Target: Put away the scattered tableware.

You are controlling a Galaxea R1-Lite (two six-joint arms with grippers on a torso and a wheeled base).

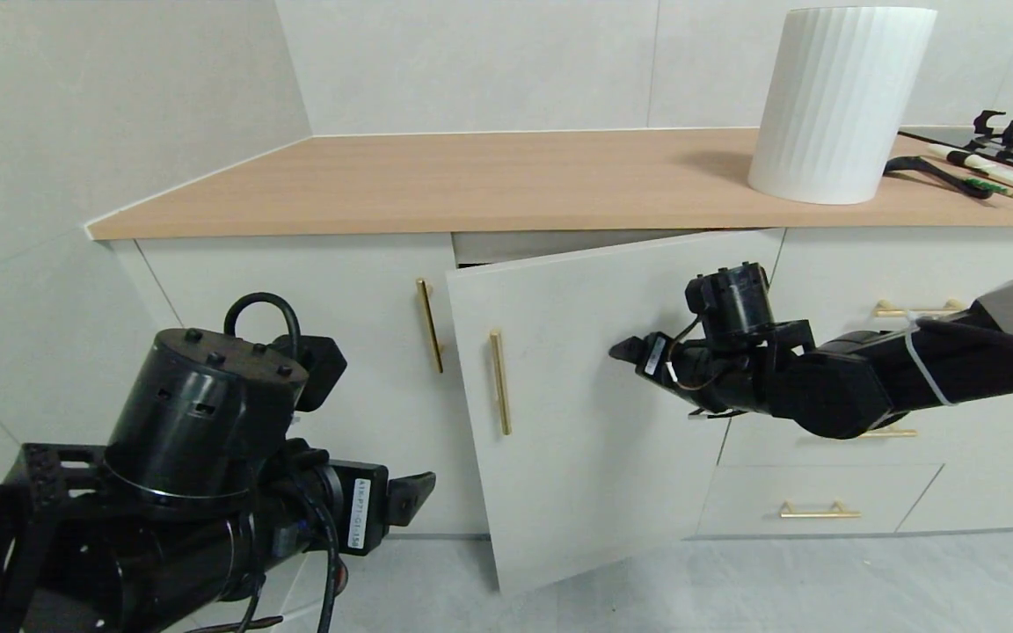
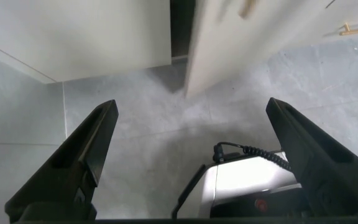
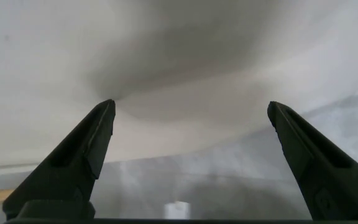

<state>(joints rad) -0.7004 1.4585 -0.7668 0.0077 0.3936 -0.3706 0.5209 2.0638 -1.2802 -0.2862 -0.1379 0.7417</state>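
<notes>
On the counter (image 1: 471, 176), canister (image 1: 841, 105) and utensils (image 1: 1012, 178)

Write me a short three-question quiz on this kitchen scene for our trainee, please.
1. True or false: the cabinet door that the right gripper faces is fully closed.
2. What stands on the wooden countertop? A) a white ribbed container B) a red kettle C) a stack of plates
3. Fill in: the right gripper's jaws stand ____.
Key: 1 false, it hangs ajar; 2 A; 3 open.
</notes>
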